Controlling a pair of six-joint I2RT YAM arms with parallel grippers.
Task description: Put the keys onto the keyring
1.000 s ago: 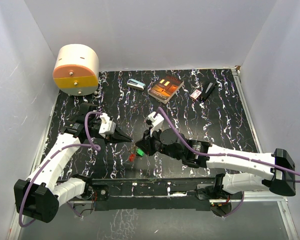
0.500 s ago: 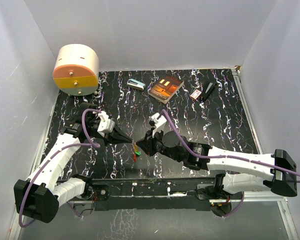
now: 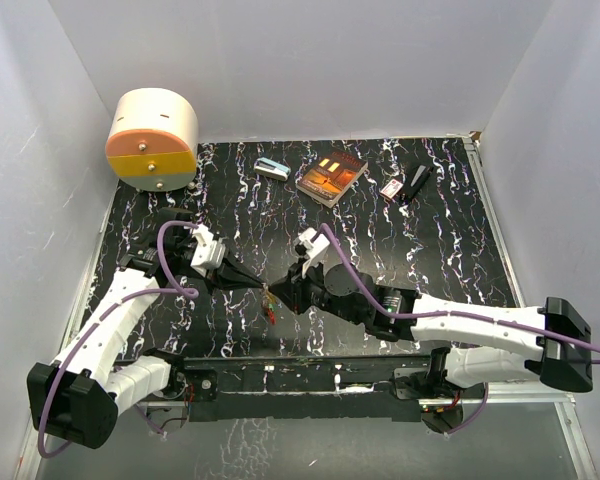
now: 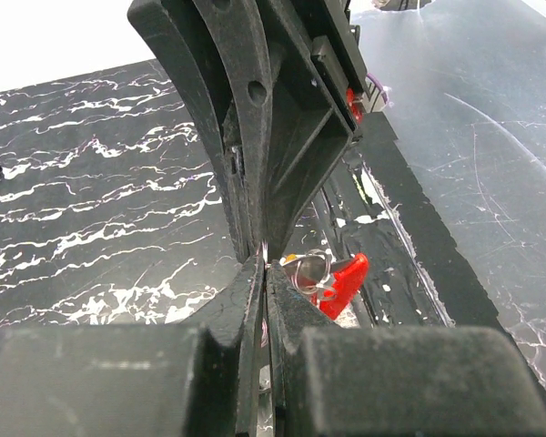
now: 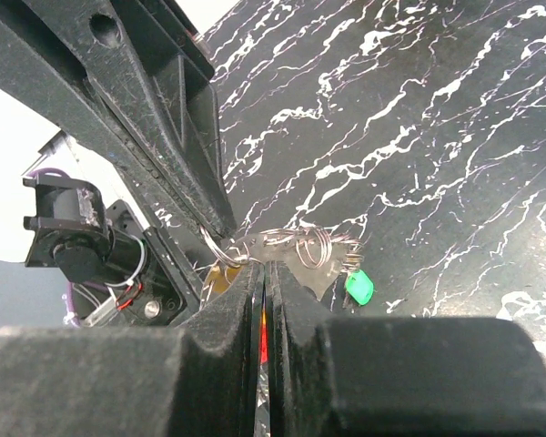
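Both grippers meet above the near middle of the black marbled table point(image 3: 380, 240). My left gripper point(image 3: 261, 286) is shut on the thin wire keyring point(image 4: 266, 248), which pokes out between its fingertips. Tip to tip with it, my right gripper point(image 3: 279, 293) is shut on a key whose red head point(image 5: 264, 335) shows as a sliver between its jaws. Small wire rings point(image 5: 311, 246) bunch on the key's metal blade. A green key point(image 5: 358, 288) hangs to the right and a yellow head point(image 5: 220, 278) peeks out on the left. The red key point(image 4: 342, 281) also shows in the left wrist view. The bunch point(image 3: 270, 306) dangles below both tips.
Along the back lie a small teal-and-white box point(image 3: 271, 168), a book point(image 3: 330, 175), a small red-and-white box point(image 3: 390, 188) and a black object point(image 3: 417, 181). A round cream-and-orange container point(image 3: 152, 140) stands at the back left corner. White walls close in on three sides.
The two gripper tips have stayed close together. The key bunch still hangs under them. Both grippers have stayed shut.
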